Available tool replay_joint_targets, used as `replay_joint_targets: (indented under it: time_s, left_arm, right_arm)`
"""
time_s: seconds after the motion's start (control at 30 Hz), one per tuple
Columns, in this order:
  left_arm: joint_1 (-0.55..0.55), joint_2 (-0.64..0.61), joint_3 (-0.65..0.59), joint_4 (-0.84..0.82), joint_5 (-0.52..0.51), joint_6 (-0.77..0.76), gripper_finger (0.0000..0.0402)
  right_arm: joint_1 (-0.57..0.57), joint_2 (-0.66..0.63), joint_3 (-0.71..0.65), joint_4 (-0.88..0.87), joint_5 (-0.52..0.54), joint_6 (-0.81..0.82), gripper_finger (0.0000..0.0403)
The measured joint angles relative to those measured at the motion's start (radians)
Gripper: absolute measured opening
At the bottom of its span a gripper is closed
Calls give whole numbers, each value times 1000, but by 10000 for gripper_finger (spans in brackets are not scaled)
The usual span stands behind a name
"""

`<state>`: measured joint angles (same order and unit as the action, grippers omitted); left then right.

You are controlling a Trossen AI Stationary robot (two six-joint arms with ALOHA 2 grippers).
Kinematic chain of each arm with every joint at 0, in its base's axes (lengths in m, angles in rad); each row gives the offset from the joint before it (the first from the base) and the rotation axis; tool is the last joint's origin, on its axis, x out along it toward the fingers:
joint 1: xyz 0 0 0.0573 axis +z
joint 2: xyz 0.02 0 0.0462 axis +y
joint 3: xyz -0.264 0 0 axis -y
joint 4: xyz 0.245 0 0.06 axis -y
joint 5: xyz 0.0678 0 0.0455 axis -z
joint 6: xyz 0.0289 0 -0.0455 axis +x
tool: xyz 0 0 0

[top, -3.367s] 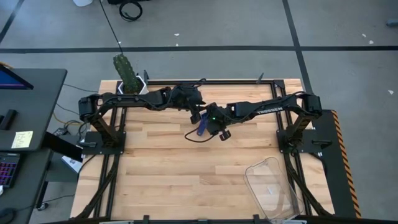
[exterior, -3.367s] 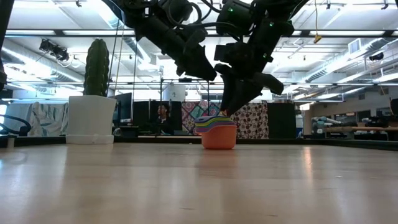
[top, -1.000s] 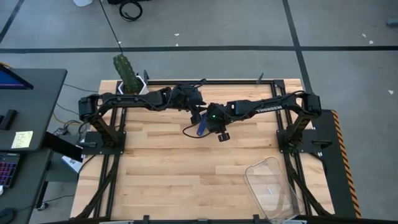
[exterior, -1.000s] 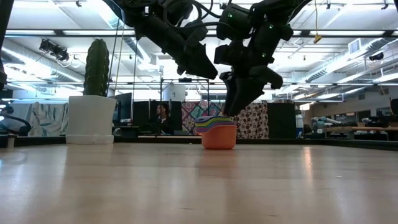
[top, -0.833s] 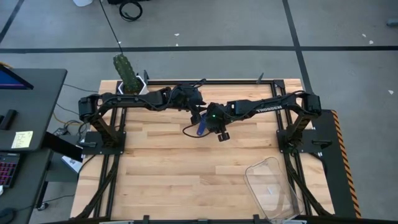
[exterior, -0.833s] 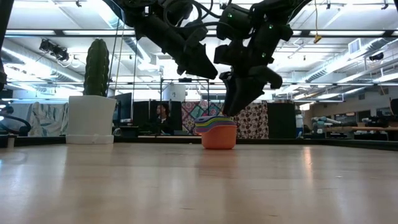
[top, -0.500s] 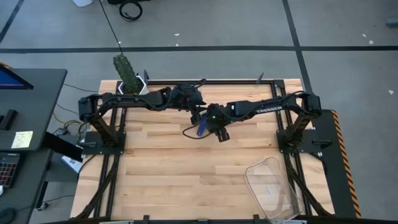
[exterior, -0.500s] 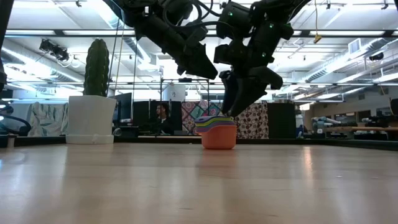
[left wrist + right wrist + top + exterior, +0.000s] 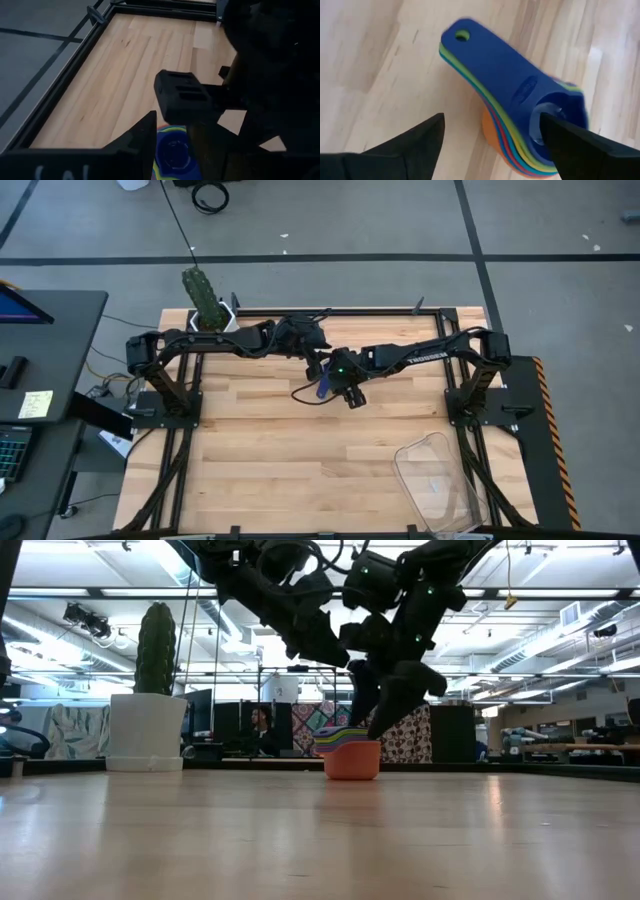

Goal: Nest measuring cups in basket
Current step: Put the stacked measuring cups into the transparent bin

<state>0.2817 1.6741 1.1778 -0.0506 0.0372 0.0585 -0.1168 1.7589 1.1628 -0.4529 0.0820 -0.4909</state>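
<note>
My bench (image 9: 260, 450) is bare wood across most of its top, with the basket (image 9: 437, 480) at its near right corner, well apart from everything else. Both my arms reach inward from the side posts and meet above the far middle. My right tool (image 9: 492, 145) points down over the cups (image 9: 520, 115), its fingers spread wide on either side of the nested stack and gripping nothing. The cups (image 9: 350, 752) sit upright on the bench, orange at the bottom, dark blue on top. My left tool (image 9: 172, 130) hovers just beside them, partly open and empty.
</note>
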Motion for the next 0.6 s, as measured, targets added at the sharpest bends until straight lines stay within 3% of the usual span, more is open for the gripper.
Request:
replay_joint_targets:
  time_s: [0.6]
  left_arm:
    - [0, 0, 0, -6, -4, 32, 121]
  right_arm:
    - [-13, 7, -21, 23, -15, -9, 335]
